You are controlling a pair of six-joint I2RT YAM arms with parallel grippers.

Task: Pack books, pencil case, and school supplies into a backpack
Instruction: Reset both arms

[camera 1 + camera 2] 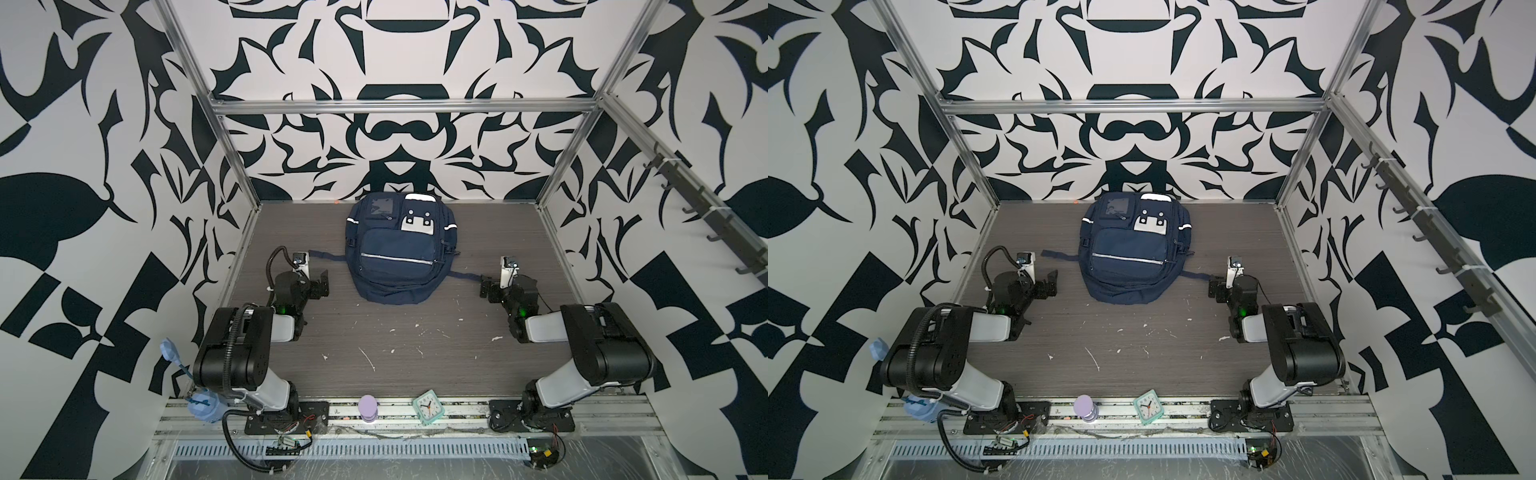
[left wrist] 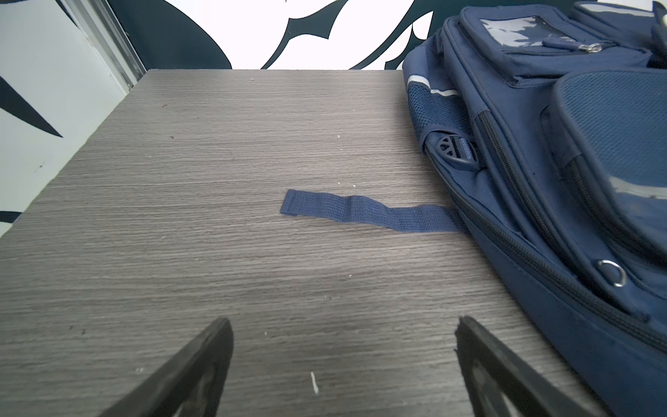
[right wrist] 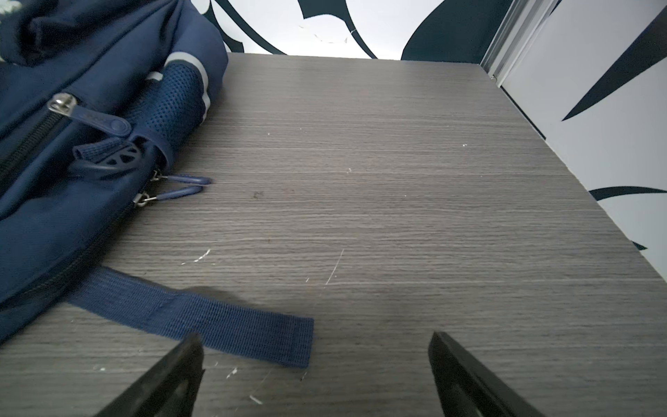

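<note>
The navy backpack (image 1: 397, 253) (image 1: 1129, 249) lies flat on its back at the rear middle of the grey table, white patches and silver strip facing up. Its side shows in the left wrist view (image 2: 559, 162) and in the right wrist view (image 3: 72, 144). My left gripper (image 1: 323, 284) (image 2: 343, 321) hovers low to its left, open, with only bare table between the fingers. My right gripper (image 1: 486, 287) (image 3: 314, 335) is open to its right, above the tip of a loose strap (image 3: 216, 325). The books, pencil case and school supplies are out of view.
Another strap (image 2: 361, 211) trails from the backpack toward the left gripper. A teal alarm clock (image 1: 428, 406) and a lilac cylinder (image 1: 368, 408) stand on the front rail between the arm bases. Patterned walls and metal posts (image 1: 232, 149) close in three sides.
</note>
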